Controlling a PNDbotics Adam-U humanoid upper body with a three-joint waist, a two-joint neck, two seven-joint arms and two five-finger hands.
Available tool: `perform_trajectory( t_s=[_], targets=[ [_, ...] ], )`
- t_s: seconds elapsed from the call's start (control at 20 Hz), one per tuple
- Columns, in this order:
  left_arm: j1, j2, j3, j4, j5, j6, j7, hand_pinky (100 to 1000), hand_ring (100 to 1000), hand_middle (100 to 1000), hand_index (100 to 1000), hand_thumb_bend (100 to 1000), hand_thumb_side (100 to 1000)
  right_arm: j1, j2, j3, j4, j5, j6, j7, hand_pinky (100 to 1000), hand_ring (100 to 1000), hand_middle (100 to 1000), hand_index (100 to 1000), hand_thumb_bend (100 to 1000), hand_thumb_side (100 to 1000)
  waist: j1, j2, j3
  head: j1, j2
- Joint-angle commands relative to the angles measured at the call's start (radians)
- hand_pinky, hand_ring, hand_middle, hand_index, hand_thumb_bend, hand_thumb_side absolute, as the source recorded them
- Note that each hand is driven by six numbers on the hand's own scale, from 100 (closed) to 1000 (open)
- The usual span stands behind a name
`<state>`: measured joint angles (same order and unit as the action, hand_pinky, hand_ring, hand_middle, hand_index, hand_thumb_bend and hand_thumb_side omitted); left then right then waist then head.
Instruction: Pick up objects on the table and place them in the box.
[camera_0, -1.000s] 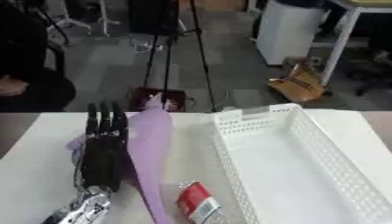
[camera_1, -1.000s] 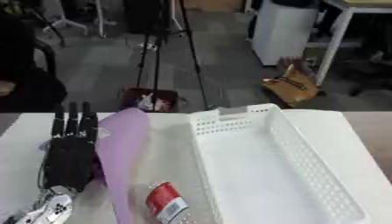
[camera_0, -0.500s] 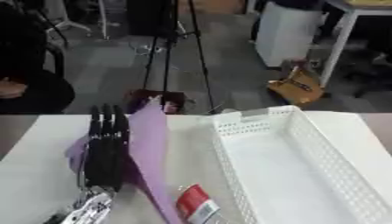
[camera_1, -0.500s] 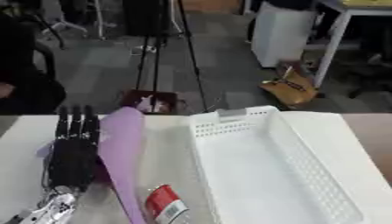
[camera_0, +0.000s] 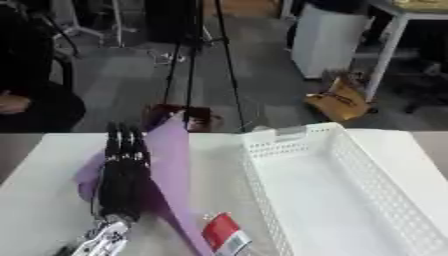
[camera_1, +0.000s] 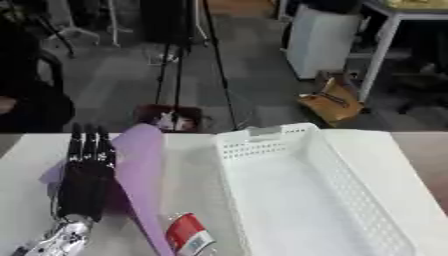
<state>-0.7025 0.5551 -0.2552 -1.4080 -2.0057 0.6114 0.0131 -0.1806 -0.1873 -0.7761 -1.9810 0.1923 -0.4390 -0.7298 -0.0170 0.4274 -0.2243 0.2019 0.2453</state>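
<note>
Purple sheet (camera_0: 171, 175): held raised at table's left, upper tip past the far table edge.
Left hand (camera_0: 122, 172): fingers straight, pressed together, flat against the sheet.
Red cylinder (camera_0: 223, 235): at near edge, beside box.
White box (camera_0: 350, 195): right, empty, open-topped.

The box (camera_0: 350, 185) looks like white plastic, its walls perforated in a fine grid. At nine o'clock from it, the purple sheet (camera_0: 171, 170) seems thin, smooth and matt. The left hand (camera_0: 122, 175) is matt black, silver-jointed. The table (camera_0: 44, 200) is plain matt white.
</note>
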Motion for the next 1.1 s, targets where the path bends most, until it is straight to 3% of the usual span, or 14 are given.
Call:
perform_trajectory(
  t_s=[0.05, 0.4, 1.1],
  targets=[
    [-0.013, 0.024, -0.003, 0.007, 0.011, -0.026, 0.022, 954, 890, 810, 710, 441, 288, -0.002, -0.016, -0.004, -0.019, -0.004, -0.009, -0.01, 598, 561, 530, 594, 100, 489, -0.001, -0.015, -0.003, 0.002, -0.013],
    [-0.018, 0.021, -0.002, 0.03, 0.029, -0.026, 0.078, 929, 846, 760, 643, 305, 258, -0.002, -0.016, -0.003, -0.019, -0.004, -0.009, -0.013, 598, 561, 530, 594, 100, 486, -0.001, -0.014, -0.007, 0.003, -0.018],
    [-0.001, 0.025, 0.019, 0.026, 0.068, 0.02, 0.248, 885, 777, 702, 601, 429, 175, -0.002, -0.016, -0.003, -0.019, -0.004, -0.007, -0.016, 598, 562, 531, 594, 100, 486, -0.005, -0.014, -0.004, -0.001, -0.014]
  ],
)
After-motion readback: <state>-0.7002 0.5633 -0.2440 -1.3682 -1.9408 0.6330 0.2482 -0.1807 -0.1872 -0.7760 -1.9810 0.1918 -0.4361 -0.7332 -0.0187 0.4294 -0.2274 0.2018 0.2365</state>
